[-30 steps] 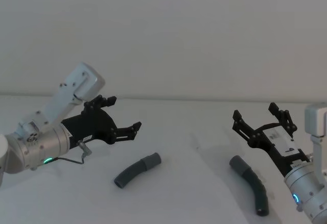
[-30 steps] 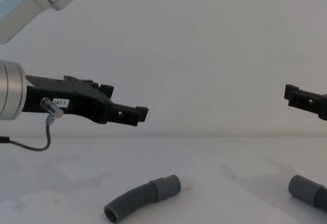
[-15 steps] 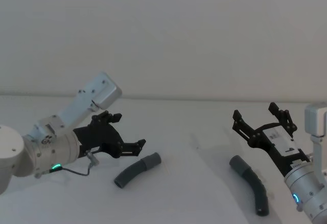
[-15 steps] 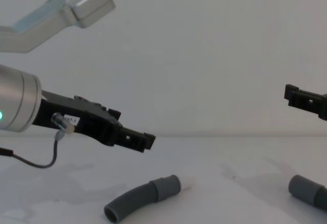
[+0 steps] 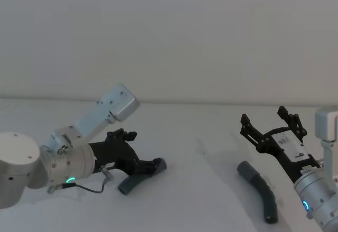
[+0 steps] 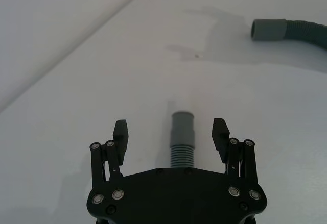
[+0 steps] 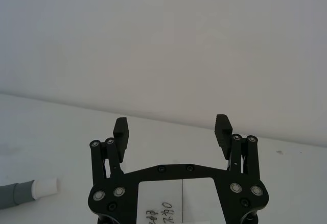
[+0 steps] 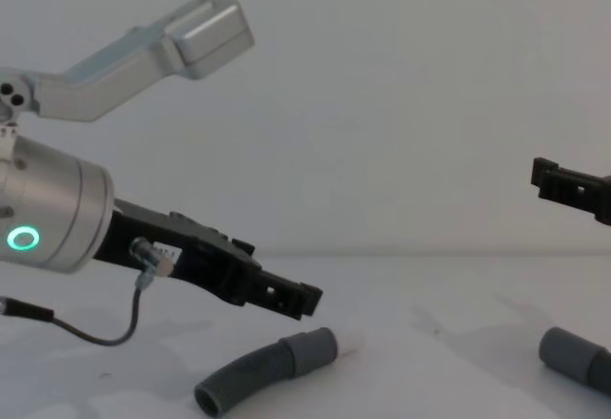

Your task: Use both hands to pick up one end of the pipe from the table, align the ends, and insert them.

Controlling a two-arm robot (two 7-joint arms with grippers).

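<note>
The white table (image 5: 203, 203) carries a left hose piece (image 8: 253, 374) and a right hose piece (image 5: 262, 189), apparently both lying flat.

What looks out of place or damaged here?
Nothing stands out. Left hose piece and right hose piece lie apart on the table; open left gripper is poised over the first, open right gripper raised beside the second.

Dark-grey ribbed left hose piece (image 8: 253, 376), right hose piece (image 5: 262, 188) lie well apart on table (image 5: 206, 205), cuffs (image 8: 310, 350) inward.
</note>
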